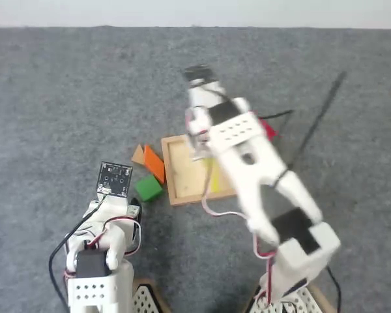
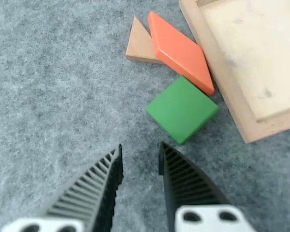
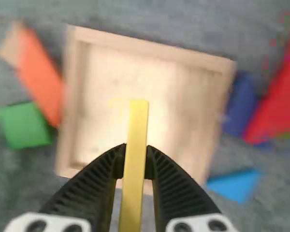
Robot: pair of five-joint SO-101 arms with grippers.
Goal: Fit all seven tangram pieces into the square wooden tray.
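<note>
My right gripper (image 3: pixel 134 150) is shut on a thin yellow piece (image 3: pixel 137 121), held on edge above the square wooden tray (image 3: pixel 70 96). Nothing lies on the part of the tray floor that I see. In the high view the right arm (image 1: pixel 247 150) reaches over the tray (image 1: pixel 176 171). My left gripper (image 2: pixel 140 159) is open just short of the green square (image 2: pixel 182 108). Beyond it lie the orange parallelogram (image 2: pixel 180 50) and a tan triangle (image 2: pixel 137 42), both beside the tray's rim (image 2: pixel 222 72).
On the tray's other side lie a dark blue piece (image 3: pixel 239 108), a red piece (image 3: pixel 275 106) and a light blue triangle (image 3: pixel 234 183). Grey carpet covers the table. A black cable (image 1: pixel 319 120) runs at the right.
</note>
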